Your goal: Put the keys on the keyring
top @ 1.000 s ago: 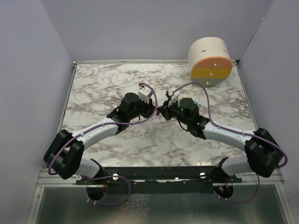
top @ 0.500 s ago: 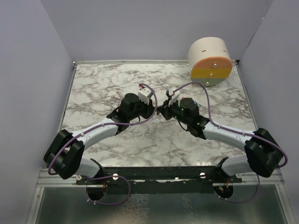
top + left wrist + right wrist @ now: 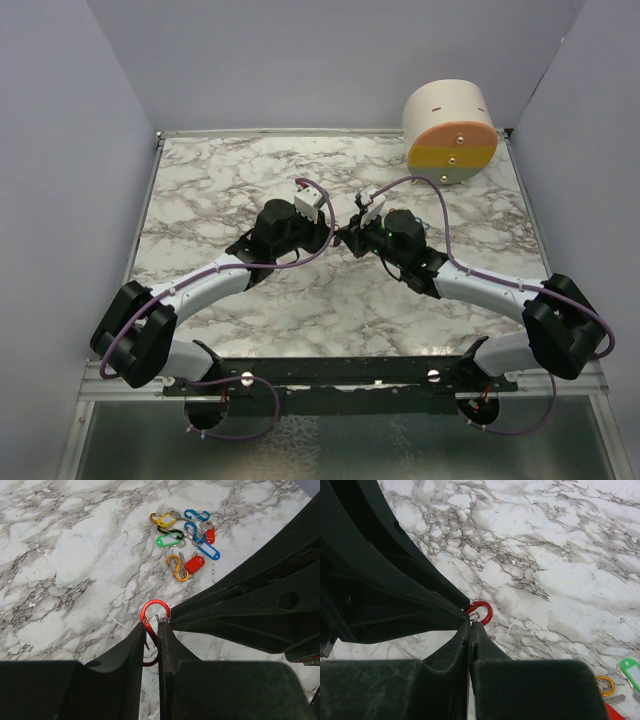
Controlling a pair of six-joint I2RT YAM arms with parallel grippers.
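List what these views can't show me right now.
1. Left wrist view: the red loop, lower half, behind the fingers of the left gripper.
2. Both wrist views: what the shut right gripper pinches, too small.
3. Right wrist view: the key pile, cut by the lower right edge; a green tag shows.
4. Top view: loop and fingertips, under the wrists.

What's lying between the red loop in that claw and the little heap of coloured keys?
Nothing: the left wrist view shows only bare marble table between the red loop in the left claw and the keys.
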